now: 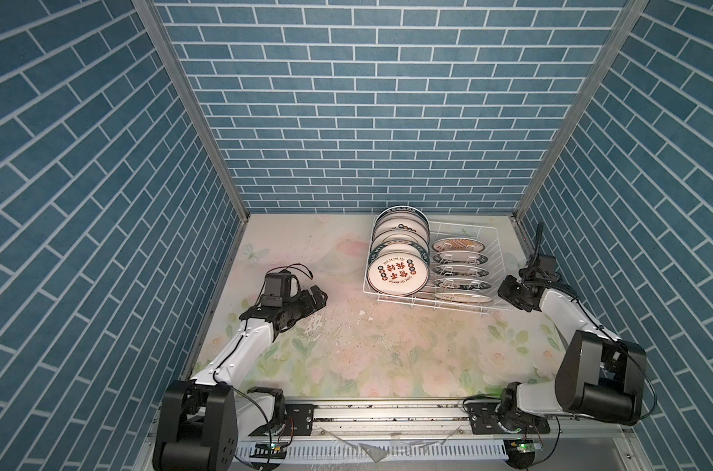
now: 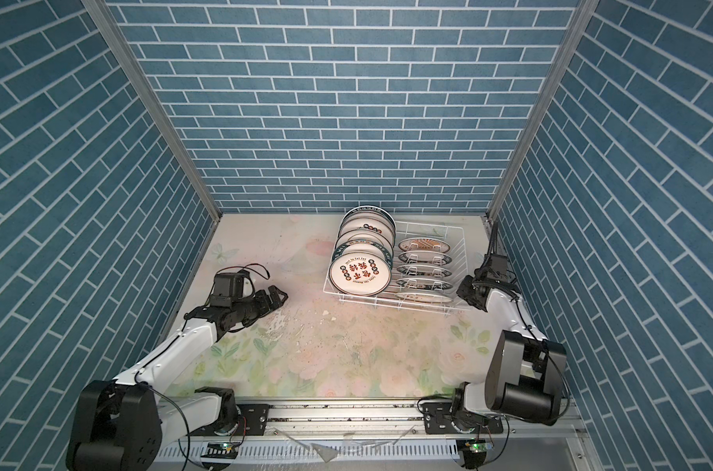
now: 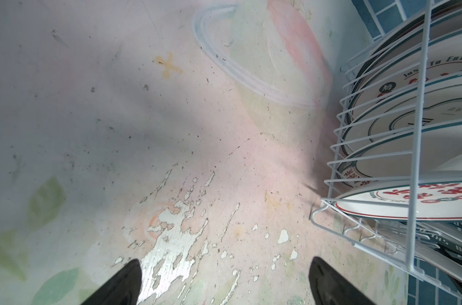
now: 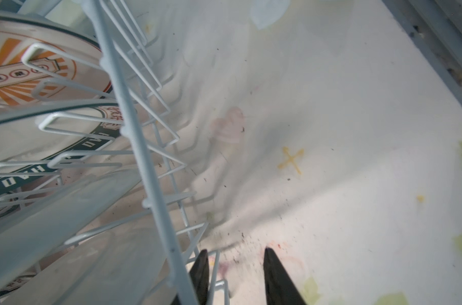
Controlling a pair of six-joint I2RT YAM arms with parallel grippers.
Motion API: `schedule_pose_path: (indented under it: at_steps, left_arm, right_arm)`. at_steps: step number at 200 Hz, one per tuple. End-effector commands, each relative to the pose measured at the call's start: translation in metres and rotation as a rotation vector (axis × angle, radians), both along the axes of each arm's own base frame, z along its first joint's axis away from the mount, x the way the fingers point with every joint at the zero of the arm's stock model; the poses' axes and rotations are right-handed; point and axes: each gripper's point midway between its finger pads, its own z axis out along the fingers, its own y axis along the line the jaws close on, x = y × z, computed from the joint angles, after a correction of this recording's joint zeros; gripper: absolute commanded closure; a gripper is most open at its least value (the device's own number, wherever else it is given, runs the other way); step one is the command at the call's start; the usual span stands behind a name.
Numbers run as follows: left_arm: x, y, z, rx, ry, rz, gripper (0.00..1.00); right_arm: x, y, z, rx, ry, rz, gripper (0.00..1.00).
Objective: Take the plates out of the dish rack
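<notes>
Left wrist view shows us the left gripper (image 3: pixel 228 284) with its jaws spread wide and nothing between them. It hangs over the worn floral table (image 3: pixel 118 118), near the left side of the white wire rack (image 3: pixel 421 105) and not touching it.

In both top views the rack sits at the back right of the table, and every plate we can see is in it. A row of large plates (image 1: pixel 398 272) stands on edge along its left side, leaning back. A row of small plates (image 1: pixel 460 259) stands between the tines on its right. No plate lies on the table.

The right gripper (image 4: pixel 237 274) is at the rack's near right corner. Its jaws are part way apart. A corner wire shows between them, and we cannot tell whether either finger touches it. It holds no plate.

We judge the plates to be glazed ceramic: stiff, fairly heavy, slick and quick to chip. The best hold looks to be the top rim that stands clear of the wires, one finger on each face. A straight upward lift should keep a plate from knocking its neighbour.

Writing: the front large plate carries red Chinese characters and the words "Just To Eat Eat". A dark green rim (image 4: pixel 18 178) in the small row bears letters that look like "HAO". The sunburst plate (image 4: pixel 18 79) has orange rays. A yellow X (image 4: pixel 290 159) marks the table.
</notes>
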Motion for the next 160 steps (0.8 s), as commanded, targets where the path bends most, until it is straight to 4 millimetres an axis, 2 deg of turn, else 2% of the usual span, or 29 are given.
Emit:
schedule_pose_path:
  at_steps: [1, 32, 80, 107, 150, 160]
  left_arm:
    - [-0.003, -0.004, -0.002, -0.001, 0.003, -0.024, 0.01]
    - [-0.004, -0.004, 0.004, 0.005, -0.008, -0.035, 0.01]
    - [-0.008, -0.005, 0.005, 0.003, -0.017, -0.047, 0.00]
    - [-0.008, -0.004, 0.004, 0.006, -0.016, -0.047, 0.01]
    - [-0.013, -0.008, 0.001, -0.002, -0.016, -0.077, 0.01]
    - [-0.013, -0.009, 0.001, -0.001, -0.017, -0.086, 0.01]
  right_arm:
    - [-0.051, -0.013, -0.032, -0.001, 0.184, -0.105, 0.64]
    - [-0.064, -0.015, -0.037, 0.002, 0.218, -0.117, 0.64]
    - [-0.083, -0.023, -0.038, -0.005, 0.216, -0.173, 0.55]
    - [-0.086, -0.027, -0.035, -0.007, 0.198, -0.195, 0.54]
    - [-0.082, -0.031, -0.027, -0.004, 0.165, -0.213, 0.44]
    - [-0.076, -0.030, -0.021, 0.001, 0.127, -0.207, 0.38]
